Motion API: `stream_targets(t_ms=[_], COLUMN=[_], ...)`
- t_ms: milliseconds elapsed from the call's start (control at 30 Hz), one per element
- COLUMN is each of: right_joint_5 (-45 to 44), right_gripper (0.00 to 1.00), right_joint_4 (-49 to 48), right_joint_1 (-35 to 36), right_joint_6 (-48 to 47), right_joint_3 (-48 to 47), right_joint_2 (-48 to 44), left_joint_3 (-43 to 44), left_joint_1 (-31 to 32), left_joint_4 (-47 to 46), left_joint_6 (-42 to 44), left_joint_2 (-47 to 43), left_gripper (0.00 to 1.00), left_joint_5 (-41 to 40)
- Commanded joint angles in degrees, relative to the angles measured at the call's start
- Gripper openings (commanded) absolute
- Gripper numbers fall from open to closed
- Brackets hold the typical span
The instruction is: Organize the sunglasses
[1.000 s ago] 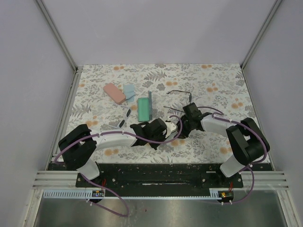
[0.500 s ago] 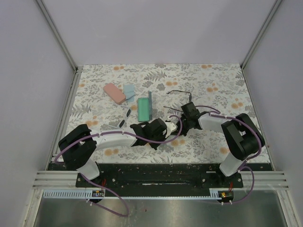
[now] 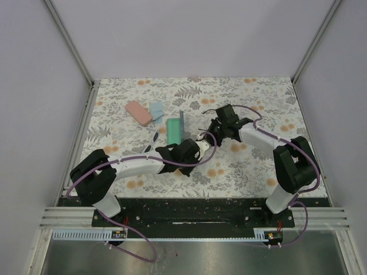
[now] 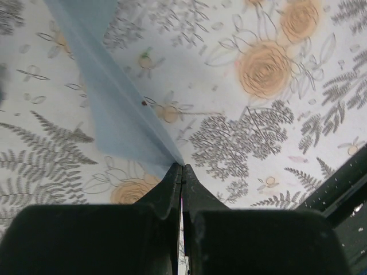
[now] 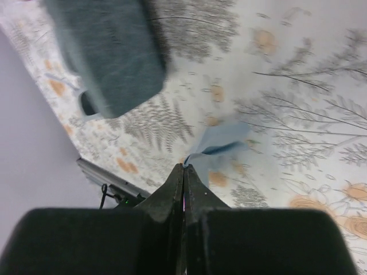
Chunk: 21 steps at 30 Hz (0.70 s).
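Observation:
My left gripper (image 4: 182, 167) is shut on the corner of a light blue cloth (image 4: 114, 114) that rises away from its tips. The right gripper (image 5: 184, 166) is shut on a corner of a light blue cloth (image 5: 221, 143) hanging just above the table. Seen from above, the two grippers (image 3: 199, 149) (image 3: 214, 129) sit close together at mid-table. The whitish-framed sunglasses (image 3: 151, 141) lie behind my left arm. Of the black-framed sunglasses only a thin piece (image 3: 207, 102) shows behind the right arm.
A green case (image 3: 175, 130) lies open just behind the left gripper and shows blurred in the right wrist view (image 5: 109, 51). A pink case (image 3: 138, 112) and a second light blue cloth (image 3: 156, 107) lie at the back left. Side walls bound the floral table (image 3: 258, 166).
The right gripper has closed onto the cloth and swung toward the back of the table. The left gripper has stayed shut and shifted slightly to the back.

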<state>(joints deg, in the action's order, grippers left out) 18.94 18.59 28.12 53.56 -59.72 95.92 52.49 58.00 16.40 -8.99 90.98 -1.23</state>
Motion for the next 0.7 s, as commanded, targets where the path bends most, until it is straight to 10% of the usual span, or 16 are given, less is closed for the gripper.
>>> stream_targets(t_ms=[0,667], right_joint_5=[2.9,13.6], right_gripper=[0.00,0.00], right_joint_4=[3.0,13.8], right_joint_1=[0.2,3.2], right_joint_6=[-7.0,-13.4], right_joint_3=[-10.0,-40.5], right_joint_2=[0.4,17.0], left_joint_3=[2.7,4.6], left_joint_1=[-2.0,-16.6], left_joint_4=[1.3,8.5], left_joint_6=[-2.6,-8.9], left_joint_2=[-2.9,-17.0], left_gripper=[0.00,0.00], left_joint_5=[-1.5,2.6])
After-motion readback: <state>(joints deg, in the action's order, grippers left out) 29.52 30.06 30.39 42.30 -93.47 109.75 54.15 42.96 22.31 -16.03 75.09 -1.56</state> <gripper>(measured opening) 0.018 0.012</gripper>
